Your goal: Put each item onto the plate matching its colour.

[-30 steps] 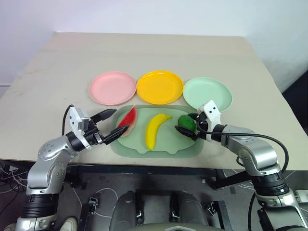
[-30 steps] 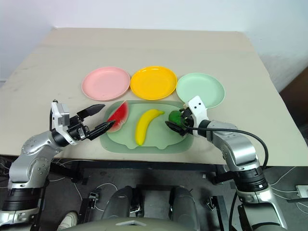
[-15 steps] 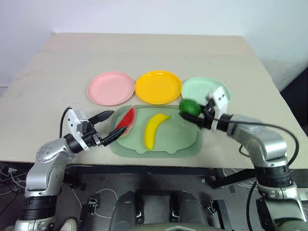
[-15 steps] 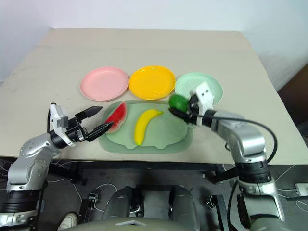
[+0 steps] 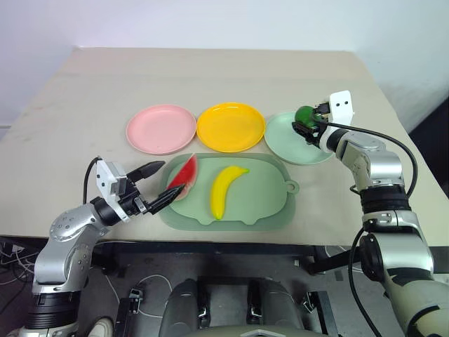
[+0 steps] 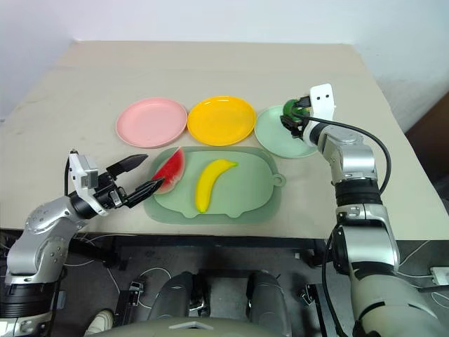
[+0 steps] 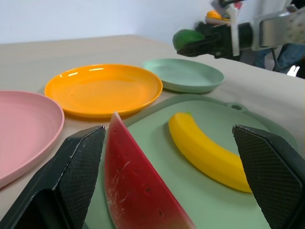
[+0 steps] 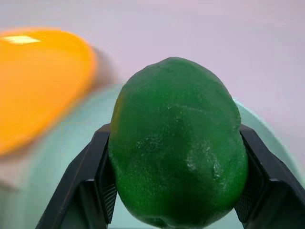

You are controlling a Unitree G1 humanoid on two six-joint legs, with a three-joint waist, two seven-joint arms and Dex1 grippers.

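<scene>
Release over the pale mint green plate (image 5: pixel 298 137) is the step in hand, to my reading: the right end effector (image 5: pixel 306 121) holds the dark green round fruit (image 5: pixel 304 114) pinched between its two black fingers, above the plate's far part and clear of its surface. To do it well, the fruit should come down close to the plate's middle before the fingers part, since a round toy let go from a height or near the rim would likely roll off onto the counter (image 5: pixel 210 77). The right arm reaches well forward, elbow nearly straight, with the end effector about level and tipped slightly down. The left end effector (image 5: pixel 160 184) stands wide, low at the near left edge of the pale green tray (image 5: pixel 266 203), its fingers on either side of the red watermelon wedge (image 5: pixel 185 177) without gripping it; that arm is bent and kept close in. The watermelon wedge and the yellow banana (image 5: pixel 226 188) lie on the tray, while the pink plate (image 5: pixel 161 128) and yellow plate (image 5: pixel 231 126) are bare.
</scene>
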